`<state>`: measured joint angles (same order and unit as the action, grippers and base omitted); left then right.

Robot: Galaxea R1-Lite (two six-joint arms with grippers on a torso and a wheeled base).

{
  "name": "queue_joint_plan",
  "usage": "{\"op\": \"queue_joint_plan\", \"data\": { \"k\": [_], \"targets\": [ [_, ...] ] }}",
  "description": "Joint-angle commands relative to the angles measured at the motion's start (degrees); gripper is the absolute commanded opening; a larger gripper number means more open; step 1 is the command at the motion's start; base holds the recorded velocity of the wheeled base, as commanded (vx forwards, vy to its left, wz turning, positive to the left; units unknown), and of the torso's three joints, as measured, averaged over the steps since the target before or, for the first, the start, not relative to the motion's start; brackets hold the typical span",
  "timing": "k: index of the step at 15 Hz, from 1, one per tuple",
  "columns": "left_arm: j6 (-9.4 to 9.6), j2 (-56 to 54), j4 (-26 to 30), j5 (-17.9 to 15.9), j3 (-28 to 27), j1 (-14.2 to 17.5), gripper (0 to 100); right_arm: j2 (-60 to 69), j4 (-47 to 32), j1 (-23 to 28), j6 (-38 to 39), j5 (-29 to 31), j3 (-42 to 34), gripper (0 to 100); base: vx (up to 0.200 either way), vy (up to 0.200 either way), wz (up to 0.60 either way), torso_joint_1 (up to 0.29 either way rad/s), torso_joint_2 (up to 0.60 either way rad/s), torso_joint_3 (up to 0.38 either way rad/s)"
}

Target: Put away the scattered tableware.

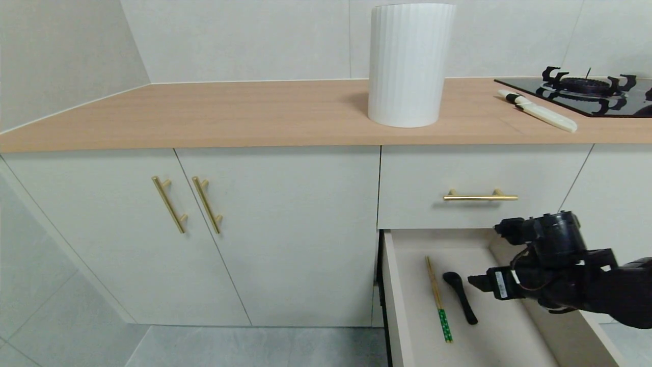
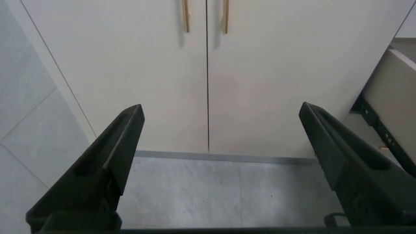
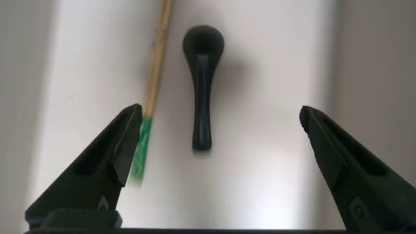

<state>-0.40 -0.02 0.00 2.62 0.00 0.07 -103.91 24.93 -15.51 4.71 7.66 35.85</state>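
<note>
A pale wooden counter (image 1: 229, 112) runs along a tiled wall above cream cabinet doors (image 1: 254, 229). One tall white ribbed cylinder (image 1: 410, 63) stands on it. At the lower right, one cream drawer (image 1: 395, 285) is pulled open. The right claw (image 3: 220, 114) hangs over it, spread wide and empty. The left claw (image 2: 221, 114), equally wide and empty, faces the cabinet doors low down.

One long white knife-like utensil with a black band (image 1: 540, 111) lies on the counter's right, beside the hob. It is probably light, rigid and slick, so pinch across it near the band. In the drawer lie one pair of green-tipped bamboo chopsticks (image 1: 438, 298) and one black spoon (image 1: 460, 297).
</note>
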Motion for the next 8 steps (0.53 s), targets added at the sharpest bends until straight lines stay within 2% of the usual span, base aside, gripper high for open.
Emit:
{"op": "queue_joint_plan", "data": {
  "k": [1, 4, 8],
  "targets": [
    [-0.04, 0.02, 0.0, 0.02, 0.0, 0.01, 100, 19.1, -14.47, -2.07, 0.04, -2.21, 0.8, 100, 0.0, 0.0, 0.0, 0.0, 0.0, 0.0],
    [0.05, 0.02, 0.0, 0.02, 0.0, 0.01, 100, 23.58, -20.36, -5.15, -0.14, -1.94, 0.97, 100, 0.0, 0.0, 0.0, 0.0, 0.0, 0.0],
    [-0.04, 0.02, 0.0, 0.02, 0.0, 0.01, 100, 23.84, -20.62, -6.73, -0.49, -1.77, 0.01, 100, 0.0, 0.0, 0.0, 0.0, 0.0, 0.0]
  ]
}}
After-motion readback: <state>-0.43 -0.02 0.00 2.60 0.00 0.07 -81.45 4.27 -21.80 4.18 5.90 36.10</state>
